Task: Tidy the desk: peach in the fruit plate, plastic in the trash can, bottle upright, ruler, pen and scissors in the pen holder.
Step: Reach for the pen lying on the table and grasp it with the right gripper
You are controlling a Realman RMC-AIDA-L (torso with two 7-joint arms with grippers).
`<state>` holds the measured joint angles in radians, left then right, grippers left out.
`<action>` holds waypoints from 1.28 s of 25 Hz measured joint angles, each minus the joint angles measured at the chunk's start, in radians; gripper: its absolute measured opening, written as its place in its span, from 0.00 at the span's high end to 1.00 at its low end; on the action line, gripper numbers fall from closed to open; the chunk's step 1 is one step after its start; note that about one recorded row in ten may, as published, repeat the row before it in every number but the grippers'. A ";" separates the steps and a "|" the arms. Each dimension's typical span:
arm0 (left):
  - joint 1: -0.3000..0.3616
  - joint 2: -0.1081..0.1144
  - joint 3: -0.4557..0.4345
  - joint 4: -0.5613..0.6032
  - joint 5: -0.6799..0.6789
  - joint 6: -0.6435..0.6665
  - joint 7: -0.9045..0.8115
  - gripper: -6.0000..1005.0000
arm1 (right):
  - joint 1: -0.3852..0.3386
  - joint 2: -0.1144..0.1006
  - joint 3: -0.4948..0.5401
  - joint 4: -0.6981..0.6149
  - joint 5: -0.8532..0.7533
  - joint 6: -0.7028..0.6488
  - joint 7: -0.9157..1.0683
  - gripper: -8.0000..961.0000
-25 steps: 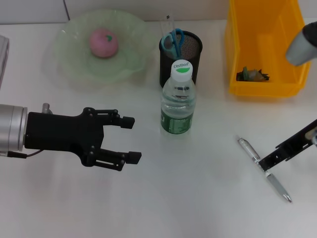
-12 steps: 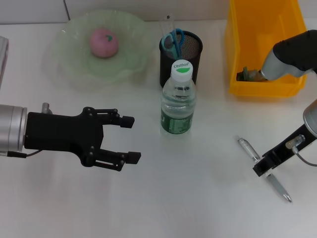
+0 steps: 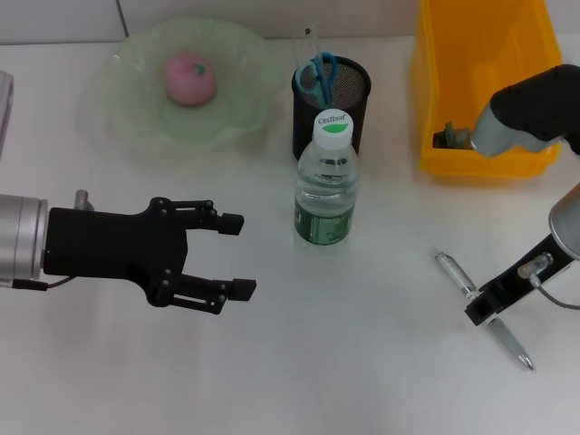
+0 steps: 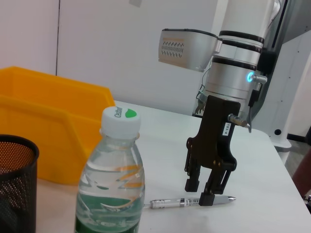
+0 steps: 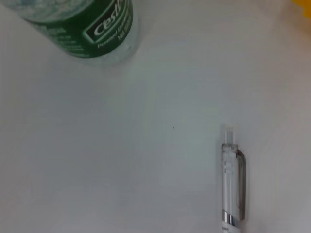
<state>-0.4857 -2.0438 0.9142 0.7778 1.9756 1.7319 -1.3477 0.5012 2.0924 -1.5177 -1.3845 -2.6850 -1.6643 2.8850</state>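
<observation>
A clear pen (image 3: 456, 276) lies on the white table at the right. My right gripper (image 3: 485, 311) stands over its middle, open, with one finger on each side of the pen (image 4: 177, 202). The right wrist view shows the pen (image 5: 232, 184) and the bottle's base (image 5: 92, 29). The water bottle (image 3: 326, 181) stands upright in the centre. Behind it the black mesh pen holder (image 3: 349, 100) contains blue-handled scissors (image 3: 317, 72) and a clear ruler (image 3: 306, 41). The peach (image 3: 188, 78) rests in the green fruit plate (image 3: 136, 118). Crumpled plastic (image 3: 462, 138) lies in the yellow bin (image 3: 435, 91). My left gripper (image 3: 237, 256) hovers open at the left.
The bottle stands just in front of the pen holder, between my two arms. The yellow bin sits at the back right, behind the right arm's elbow (image 3: 530, 104). The bottle (image 4: 114, 179) fills the left wrist view's foreground.
My right arm has swung in from the right edge, and its gripper has come down a little toward the pen. The left arm has not moved.
</observation>
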 joint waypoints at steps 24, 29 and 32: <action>0.012 -0.001 0.000 -0.005 -0.003 0.003 -0.001 0.14 | 0.002 0.000 -0.042 0.004 -0.003 0.023 0.004 0.72; 0.013 -0.002 0.000 -0.007 -0.003 0.003 -0.001 0.14 | 0.004 0.000 -0.050 0.007 -0.004 0.023 0.004 0.73; 0.016 -0.002 0.000 -0.007 -0.003 0.002 -0.001 0.14 | 0.006 0.000 -0.053 0.008 -0.004 0.023 0.004 0.74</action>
<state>-0.4695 -2.0460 0.9142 0.7705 1.9726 1.7342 -1.3483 0.5074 2.0923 -1.5703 -1.3761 -2.6892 -1.6412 2.8885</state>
